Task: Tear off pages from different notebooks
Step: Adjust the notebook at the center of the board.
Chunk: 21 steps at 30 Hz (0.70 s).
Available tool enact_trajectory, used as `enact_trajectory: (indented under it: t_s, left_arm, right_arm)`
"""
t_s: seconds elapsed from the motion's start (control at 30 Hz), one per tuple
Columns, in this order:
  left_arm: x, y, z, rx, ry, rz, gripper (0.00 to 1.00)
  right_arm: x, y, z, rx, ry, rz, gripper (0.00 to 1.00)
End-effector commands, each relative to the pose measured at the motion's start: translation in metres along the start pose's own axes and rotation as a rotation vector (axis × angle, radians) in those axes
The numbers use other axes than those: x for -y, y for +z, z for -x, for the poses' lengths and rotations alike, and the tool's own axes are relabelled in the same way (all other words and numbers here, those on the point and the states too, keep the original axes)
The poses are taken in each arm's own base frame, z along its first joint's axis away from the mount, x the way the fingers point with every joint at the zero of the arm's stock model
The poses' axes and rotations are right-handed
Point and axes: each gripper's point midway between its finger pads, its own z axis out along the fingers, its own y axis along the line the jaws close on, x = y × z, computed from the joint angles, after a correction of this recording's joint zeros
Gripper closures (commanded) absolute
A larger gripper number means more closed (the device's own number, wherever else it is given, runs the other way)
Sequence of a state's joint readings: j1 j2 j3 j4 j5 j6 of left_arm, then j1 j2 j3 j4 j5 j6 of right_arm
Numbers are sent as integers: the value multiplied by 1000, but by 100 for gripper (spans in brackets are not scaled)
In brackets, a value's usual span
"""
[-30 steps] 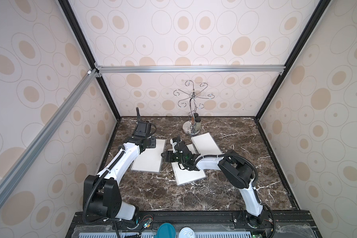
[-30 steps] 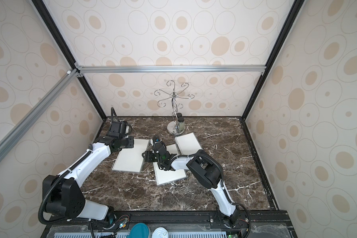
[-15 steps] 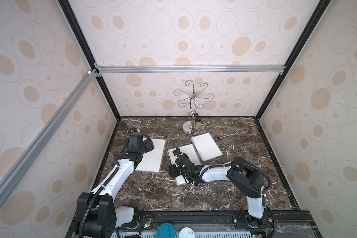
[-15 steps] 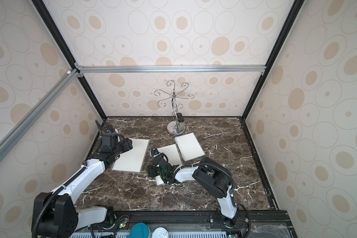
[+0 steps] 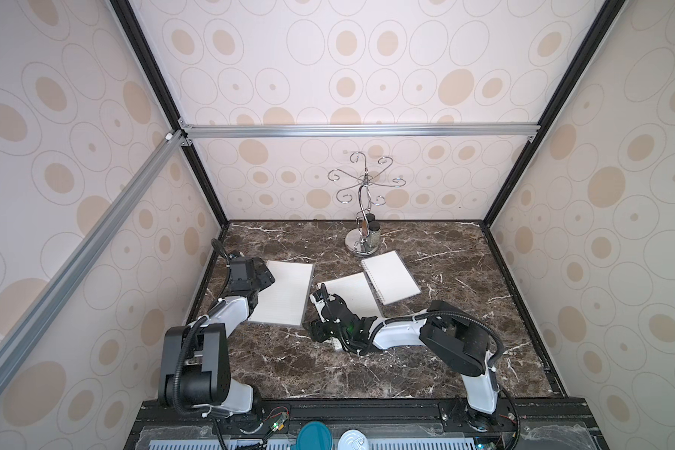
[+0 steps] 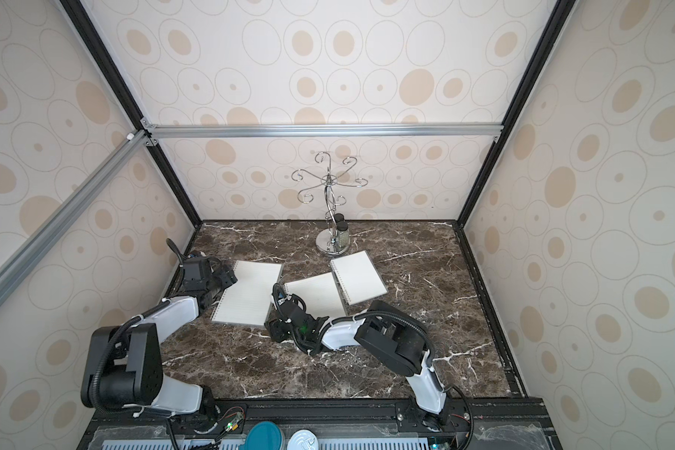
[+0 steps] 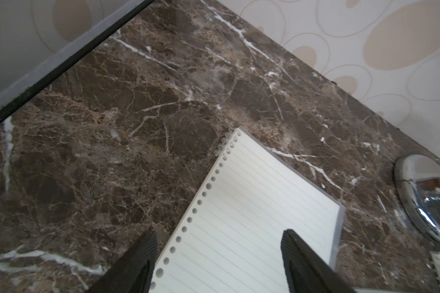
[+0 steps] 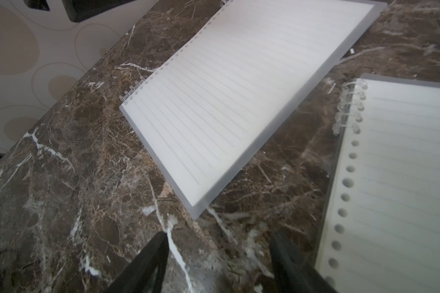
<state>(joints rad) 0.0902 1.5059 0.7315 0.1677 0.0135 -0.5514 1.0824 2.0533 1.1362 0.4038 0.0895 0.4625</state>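
Three spiral-bound notebooks lie on the marble: a lined left notebook (image 5: 285, 292) (image 6: 246, 296), a middle notebook (image 5: 349, 290) (image 6: 316, 294) and a right notebook (image 5: 390, 282) (image 6: 359, 280). My left gripper (image 7: 219, 233) (image 5: 266, 277) is open over the left notebook (image 7: 252, 215), its jaws on either side of the punched edge, gripping nothing. The top page's lower holes sit free of the coil. My right gripper (image 8: 220, 234) (image 5: 317, 330) is open over bare marble, between the left notebook (image 8: 239, 101) and the middle notebook (image 8: 396, 190). A white paper corner (image 5: 336, 345) shows under the right wrist, part of the middle notebook.
A chrome hook stand (image 5: 363, 239) with two small dark jars at its base stands at the back, close to the right notebook. Patterned walls and black frame rails close in the table on the left, the back and the right. Bare marble (image 5: 367, 374) lies toward the front.
My left gripper moved left and down to the left notebook's punched edge and opened wider. The right arm drew toward the front, still over the middle notebook's near part. The sheet that lay there is now partly under it.
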Motion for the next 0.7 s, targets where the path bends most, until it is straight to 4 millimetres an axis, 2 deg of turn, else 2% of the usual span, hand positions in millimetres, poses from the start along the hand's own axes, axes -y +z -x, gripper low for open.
enact_trajectory:
  t_s: [0.0,0.13,0.27,0.3,0.5,0.67]
  left_arm:
    - [0,14,5,1,-26,-43,22]
    - [-13,33,-6,-42,-115,-40,23]
    - [-17,47,-19,-93,-135,-34,22]
    - [-14,50,-16,-77,-136,-50,22]
    - [-4,61,-33,-139,-157,-131,22]
    - [6,54,-42,-151,-178,-196,21]
  right_arm:
    - [6,9,-11,-51,-6,-40,34]
    - [9,20,-18,-67,-4,-56,34]
    - [20,20,-25,-52,5,-80,34]
    - [23,19,-25,-50,9,-83,34]
    - [45,8,-19,-14,54,-116,34]
    - [54,3,-16,-6,48,-135,34]
